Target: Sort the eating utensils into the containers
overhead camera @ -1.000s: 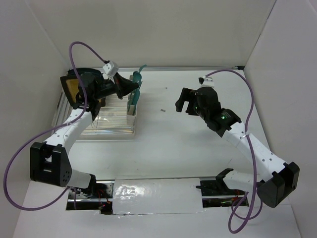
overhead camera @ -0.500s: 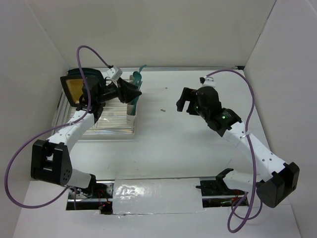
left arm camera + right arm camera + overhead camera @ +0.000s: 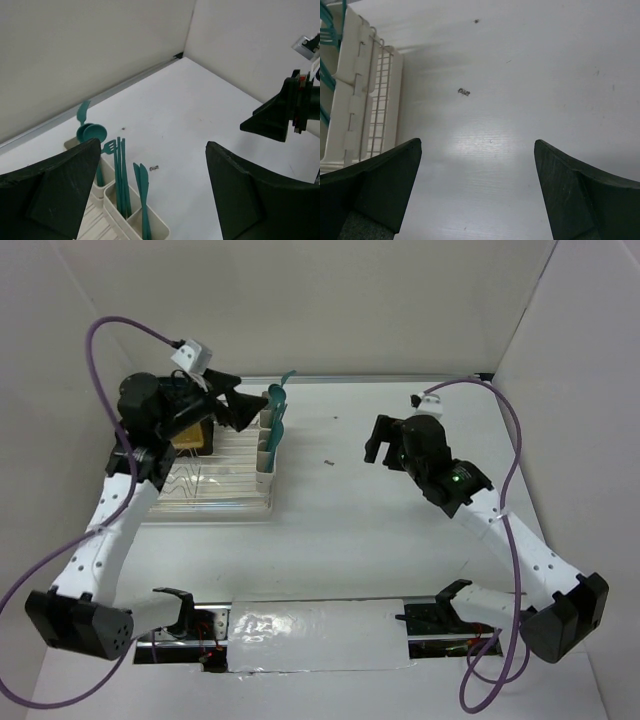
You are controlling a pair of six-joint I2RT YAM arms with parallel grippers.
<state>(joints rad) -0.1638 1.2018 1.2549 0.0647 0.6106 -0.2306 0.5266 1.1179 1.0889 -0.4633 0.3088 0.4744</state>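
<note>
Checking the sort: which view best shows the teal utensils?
Left wrist: the utensils stand clearly in the cream cups. The top view shows them small; the right wrist catches only teal slivers at its left edge.

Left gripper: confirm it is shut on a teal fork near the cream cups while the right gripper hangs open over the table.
Wrong on one point. The left gripper is open and holds nothing: the left wrist view shows its jaws spread wide, the teal utensils standing in the cream cups. The right gripper does hang open over the table.
</note>
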